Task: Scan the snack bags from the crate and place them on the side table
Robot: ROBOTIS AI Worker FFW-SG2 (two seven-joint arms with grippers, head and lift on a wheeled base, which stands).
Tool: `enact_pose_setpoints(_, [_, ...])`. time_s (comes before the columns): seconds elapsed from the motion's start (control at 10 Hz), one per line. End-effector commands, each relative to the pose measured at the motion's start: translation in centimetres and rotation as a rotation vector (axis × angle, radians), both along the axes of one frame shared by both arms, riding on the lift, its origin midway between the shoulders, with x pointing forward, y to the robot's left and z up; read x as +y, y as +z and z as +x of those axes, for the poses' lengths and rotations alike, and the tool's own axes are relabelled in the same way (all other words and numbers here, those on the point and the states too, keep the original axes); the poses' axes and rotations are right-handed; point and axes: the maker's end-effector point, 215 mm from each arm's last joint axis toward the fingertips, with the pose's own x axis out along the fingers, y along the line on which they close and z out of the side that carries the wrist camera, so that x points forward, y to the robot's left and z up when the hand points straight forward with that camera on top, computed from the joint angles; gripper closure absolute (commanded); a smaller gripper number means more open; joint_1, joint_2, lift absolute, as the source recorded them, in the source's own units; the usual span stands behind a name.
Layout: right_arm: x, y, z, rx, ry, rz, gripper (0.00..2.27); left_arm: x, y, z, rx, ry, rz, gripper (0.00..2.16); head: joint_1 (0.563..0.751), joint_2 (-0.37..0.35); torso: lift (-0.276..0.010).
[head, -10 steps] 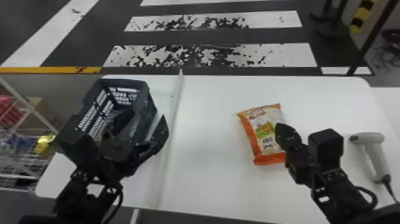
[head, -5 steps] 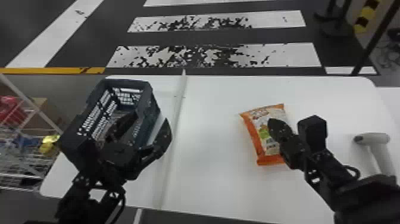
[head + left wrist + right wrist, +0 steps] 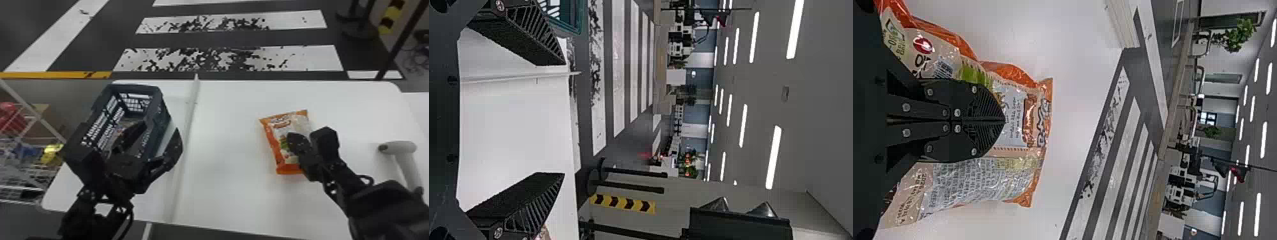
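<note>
Right gripper [image 3: 295, 142]: black, two flat fingers pressed together, over the snack bag [image 3: 276, 153], nothing seen between their tips. In the right wrist view their tips lie across the bag's printed face; whether they touch it, cannot tell.

Left gripper [image 3: 156, 140]: same pattern, fingers spread wide, empty. Located above the near end of the crate, one finger over its opening, the other by its right side.

Snack bag: one, orange and white, glossy, printed, lying flat on the right half of the surface [image 3: 223, 191], between the divider strip and the handheld scanner, a little askew to the far edge.

Crate [image 3: 135, 86]: one, dark blue, slotted walls, upright by the far left corner of the surface. Contents partly hidden by the left gripper, too indistinct to name.

Divider strip [image 3: 191, 118]: one, pale, narrow, running from far edge to near edge, between crate and bag.

Handheld scanner [image 3: 397, 147]: one, light grey, near the right edge, handle towards the near right corner.

Wire rack [image 3: 32, 111]: white, off the left edge, holding red, blue and yellow items.
</note>
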Motion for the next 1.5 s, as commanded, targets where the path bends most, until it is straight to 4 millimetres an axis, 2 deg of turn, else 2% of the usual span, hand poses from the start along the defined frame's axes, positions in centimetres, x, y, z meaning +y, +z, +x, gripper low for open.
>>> enact_pose_setpoints(0.0, [-1.3, -0.3, -0.3, -0.004, -0.023, 0.001, 2.25, 0.0, -0.2, 0.3, 0.002, 0.000, -0.002, 0.09, 0.695, 0.127, -0.081])
enact_pose_setpoints(0.1, [-1.8, 0.0, -0.4, -0.014, -0.032, 0.008, 2.25, -0.2, -0.5, 0.3, 0.007, -0.001, -0.005, 0.09, 0.695, 0.116, -0.081])
enact_pose_setpoints(0.4, [-0.6, 6.3, -0.6, -0.132, -0.026, 0.094, 2.25, -0.5, -1.0, 0.5, 0.013, -0.004, -0.011, 0.09, 0.695, 0.103, -0.081])
enact_pose_setpoints(0.5, [0.0, 7.5, -0.9, -0.150, -0.014, 0.105, 2.25, -0.5, -1.1, 0.5, 0.015, -0.006, -0.010, 0.09, 0.695, 0.105, -0.081])
enact_pose_setpoints(0.7, [2.9, 7.1, -1.4, -0.130, 0.049, 0.115, 2.25, -0.4, -1.3, 0.4, 0.016, -0.005, -0.012, 0.09, 0.695, 0.124, -0.081])
enact_pose_setpoints(0.9, [5.3, 5.3, -1.6, -0.100, 0.111, 0.096, 2.25, -0.4, -1.2, 0.3, 0.012, -0.004, -0.013, 0.09, 0.695, 0.160, -0.081])
enact_pose_setpoints(1.0, [5.9, 4.5, -1.2, -0.088, 0.131, 0.079, 2.25, -0.4, -1.3, 0.3, 0.013, -0.004, -0.013, 0.09, 0.695, 0.176, -0.081])
enact_pose_setpoints(1.3, [6.2, 2.0, 0.3, -0.066, 0.157, -0.016, 2.25, -0.4, -1.1, 0.1, 0.007, -0.006, -0.011, 0.09, 0.695, 0.192, -0.081])
enact_pose_setpoints(1.4, [6.5, 1.7, 0.9, -0.068, 0.165, -0.045, 2.25, -0.3, -1.2, 0.0, 0.008, -0.004, -0.011, 0.09, 0.695, 0.192, -0.081])
